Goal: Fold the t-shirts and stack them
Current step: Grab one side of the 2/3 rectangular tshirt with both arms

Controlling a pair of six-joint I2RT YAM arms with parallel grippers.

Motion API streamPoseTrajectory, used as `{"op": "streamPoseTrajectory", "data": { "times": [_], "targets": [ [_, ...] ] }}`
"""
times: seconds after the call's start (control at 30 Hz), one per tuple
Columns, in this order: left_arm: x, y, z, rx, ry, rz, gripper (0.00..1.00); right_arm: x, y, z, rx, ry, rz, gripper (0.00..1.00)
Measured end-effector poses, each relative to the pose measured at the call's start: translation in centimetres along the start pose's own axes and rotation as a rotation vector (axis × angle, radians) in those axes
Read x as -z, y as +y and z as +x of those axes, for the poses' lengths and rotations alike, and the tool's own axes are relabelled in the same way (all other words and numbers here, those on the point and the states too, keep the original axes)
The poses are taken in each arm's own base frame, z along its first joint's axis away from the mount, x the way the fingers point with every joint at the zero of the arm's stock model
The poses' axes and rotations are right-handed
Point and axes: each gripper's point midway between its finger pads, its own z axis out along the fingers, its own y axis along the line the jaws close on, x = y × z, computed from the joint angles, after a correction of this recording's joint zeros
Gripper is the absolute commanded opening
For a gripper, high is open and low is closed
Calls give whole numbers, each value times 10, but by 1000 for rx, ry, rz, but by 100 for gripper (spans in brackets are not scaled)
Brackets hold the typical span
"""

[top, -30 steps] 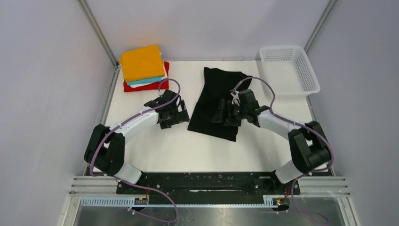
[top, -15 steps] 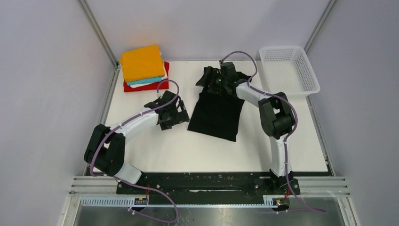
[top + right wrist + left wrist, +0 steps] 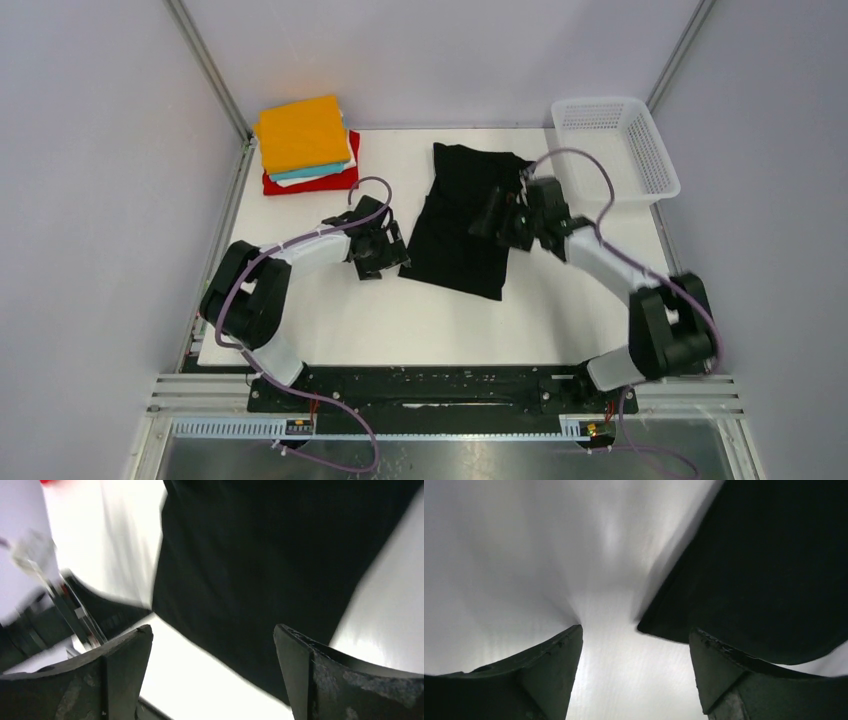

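Left edge: the table (image 3: 330, 330) ends at a metal rail (image 3: 225, 215) down the left of the top view, close behind the left arm.
Folded stack (image 3: 308, 150): upper left corner of the table, near the rail. The orange shirt (image 3: 300, 133) is on top, with thin teal and white edges under it. The red shirt (image 3: 335, 182) at the bottom sticks out at the right.
Left gripper (image 3: 385, 258): left of centre, low over the table and at the black shirt's lower-left corner. Its fingers are spread wide with that corner between them.
Open room: bare white surface spans the lower middle, and a narrower strip lies between stack and black cloth.
Black shirt (image 3: 462, 225): centre, flat, a long shape narrower at the top. Its edges are fairly straight, its lower hem slants down to the right, and it is creased near the upper right.
Right gripper (image 3: 492, 215): over the shirt's right edge, fingers wide apart, holding nothing. It does not touch the cloth.
Right edge: a bare strip lies beside the shirt. The white mesh basket (image 3: 655, 165) sits at the upper right corner, apart from the cloth.
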Motion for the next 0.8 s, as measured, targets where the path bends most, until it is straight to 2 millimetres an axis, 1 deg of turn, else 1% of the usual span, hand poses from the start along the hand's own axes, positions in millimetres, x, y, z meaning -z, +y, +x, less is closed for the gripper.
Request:
{"op": "streamPoseTrajectory", "data": {
  "times": [0.03, 0.1, 0.2, 0.27, 0.33, 0.4, 0.5, 0.53, 0.57, 0.63, 0.7, 0.8],
  "targets": [
    [-1, -4, -1, 3, 6, 9, 68, 15, -6, 17, 2, 3, 1, 99],
    [-7, -14, -3, 1, 8, 34, 60, 35, -24, 49, -11, 15, 14, 98],
    [-13, -29, -4, -6, 20, 73, 42, 45, -64, 106, -61, 92, 77, 94],
    [-17, -33, -2, -11, 28, 85, 32, 49, -87, 139, -104, 164, 131, 92],
    [-19, -35, 2, -12, 39, 93, 29, 53, -84, 136, -102, 144, 112, 90],
    [-20, -36, 6, -10, 49, 103, 24, 54, -84, 137, -99, 139, 110, 84],
    [-21, -38, 10, -9, 54, 109, 9, 53, -89, 145, -104, 157, 123, 74],
    [-22, -38, 11, -8, 58, 107, 3, 52, -89, 145, -101, 159, 124, 70],
    [-22, -38, 12, -8, 61, 107, 0, 50, -88, 146, -97, 163, 119, 64],
    [-22, -38, 13, -4, 63, 107, 0, 45, -86, 148, -88, 178, 114, 53],
    [-22, -38, 14, -2, 64, 107, 0, 41, -84, 152, -81, 196, 110, 36],
    [-22, -38, 14, 5, 59, 110, 0, 37, -87, 157, -74, 214, 129, 22]
  ]
}}
